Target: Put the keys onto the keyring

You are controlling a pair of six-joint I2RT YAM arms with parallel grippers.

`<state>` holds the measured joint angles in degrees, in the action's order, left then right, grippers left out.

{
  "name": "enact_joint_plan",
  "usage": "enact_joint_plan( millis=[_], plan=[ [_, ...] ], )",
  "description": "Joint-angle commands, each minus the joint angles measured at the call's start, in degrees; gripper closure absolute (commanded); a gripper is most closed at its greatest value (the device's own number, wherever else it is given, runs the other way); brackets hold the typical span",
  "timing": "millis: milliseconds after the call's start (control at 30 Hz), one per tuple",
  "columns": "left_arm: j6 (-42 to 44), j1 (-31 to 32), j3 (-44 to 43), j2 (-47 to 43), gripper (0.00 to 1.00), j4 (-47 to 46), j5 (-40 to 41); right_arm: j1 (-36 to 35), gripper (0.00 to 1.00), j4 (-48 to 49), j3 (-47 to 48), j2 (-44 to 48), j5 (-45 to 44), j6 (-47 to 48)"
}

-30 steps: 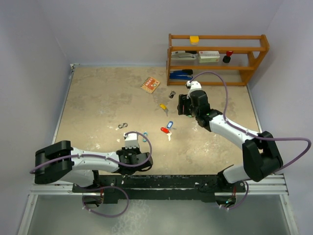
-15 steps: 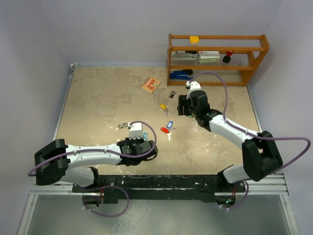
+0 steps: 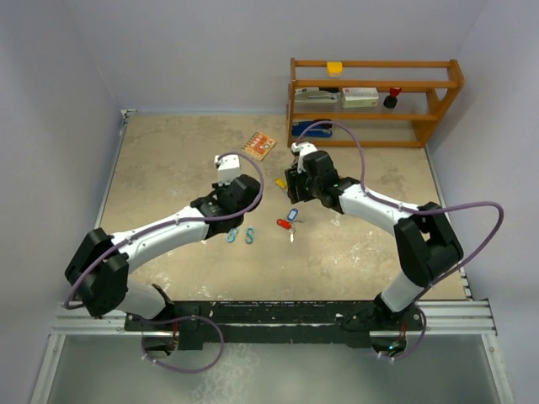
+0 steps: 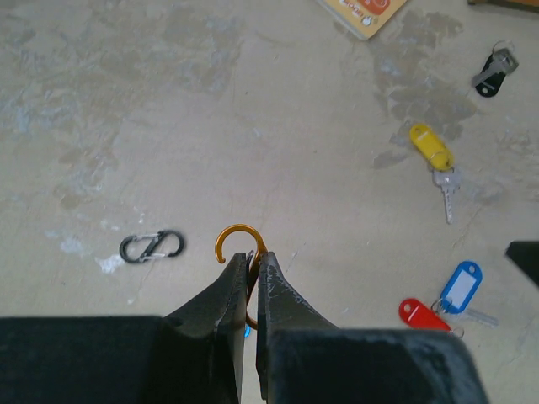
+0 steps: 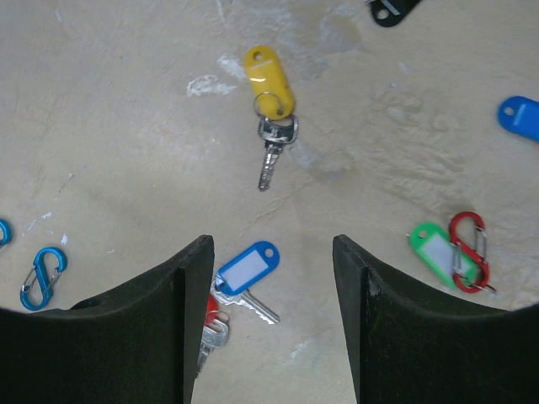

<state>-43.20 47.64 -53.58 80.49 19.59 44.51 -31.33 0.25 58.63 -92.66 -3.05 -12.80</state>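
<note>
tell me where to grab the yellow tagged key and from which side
Pinch the yellow tag across its narrow width, from straight above. The key lies flat on the table, and the tag gives the right fingers more to hold than the thin blade.

The keys carry a yellow tag (image 5: 268, 71), blue tag (image 5: 246, 269) and green tag (image 5: 429, 247); orange carabiner (image 4: 240, 226).

On the beige table (image 3: 168, 168), the left gripper (image 3: 234, 215) hangs near the middle with two blue clips (image 3: 241, 236) at its 6 o'clock, the right gripper (image 3: 290, 187) has a yellow-tagged key (image 3: 280, 183) at its 9 o'clock and a blue-tagged key (image 3: 292, 215) and a red-tagged key (image 3: 284, 224) at its 6 o'clock, and a wooden shelf (image 3: 375, 63) stands at its 1 o'clock.
</note>
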Motion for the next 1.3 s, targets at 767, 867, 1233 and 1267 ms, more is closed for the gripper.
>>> enact_joint_plan(
  millis=[767,867,1233,1267],
  plan=[
    [7.78,-7.15,-0.81,-0.48,1.0,-8.79,-10.33,-3.64,0.43,-6.07,6.81,-6.56,-4.09,-1.41],
    [8.08,-7.64,-0.69,-0.39,1.0,-9.06,-11.12,-3.63,0.43,-5.49,4.34,-4.28,-2.67,-1.22],
    [7.85,-8.87,1.41,-0.75,1.0,-10.55,-12.38,-7.0,0.47,-3.34,0.39,-3.79,0.6,-0.86],
    [7.8,-8.96,1.48,-0.77,1.0,-10.54,-12.43,-7.26,0.47,-2.96,0.4,-4.32,0.59,-0.91]
  ],
)
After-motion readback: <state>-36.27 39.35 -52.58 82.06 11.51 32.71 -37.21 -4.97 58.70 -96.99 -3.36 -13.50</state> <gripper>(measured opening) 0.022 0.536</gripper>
